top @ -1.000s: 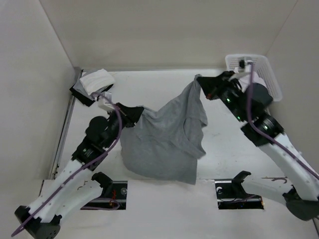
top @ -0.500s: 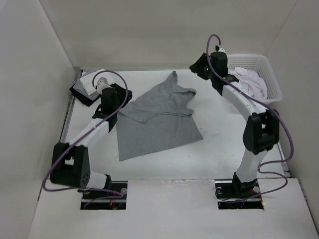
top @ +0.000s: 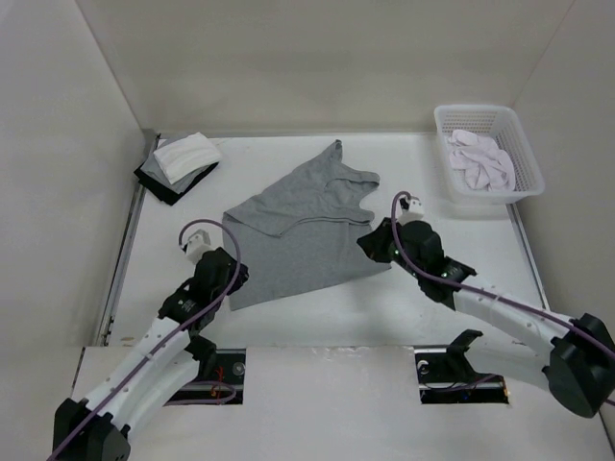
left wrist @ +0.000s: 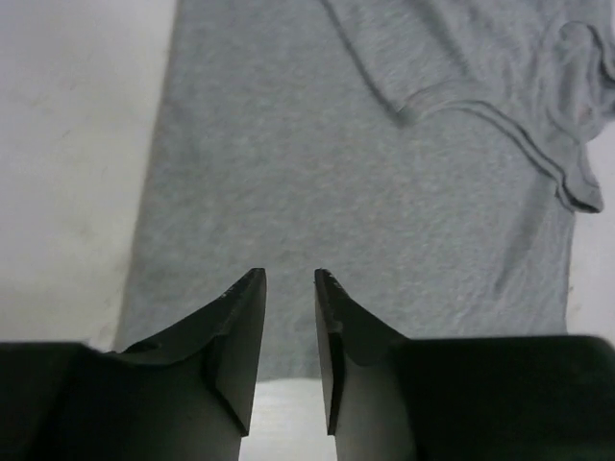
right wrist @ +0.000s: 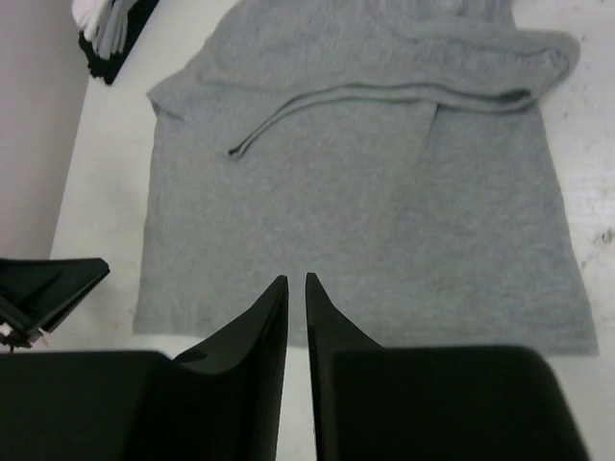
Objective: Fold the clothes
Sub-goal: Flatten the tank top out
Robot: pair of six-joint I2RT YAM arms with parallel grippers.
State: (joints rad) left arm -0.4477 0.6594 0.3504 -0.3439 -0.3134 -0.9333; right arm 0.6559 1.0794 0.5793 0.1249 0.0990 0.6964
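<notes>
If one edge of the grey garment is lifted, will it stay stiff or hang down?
The grey garment would probably hang limp: it lies flat with soft folds at its far end. It seems light, being thin. Pushed, it would likely bunch rather than slide.

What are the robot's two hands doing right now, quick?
Left gripper: partly open, holding nothing.
Right gripper: barely open, holding nothing.
</notes>
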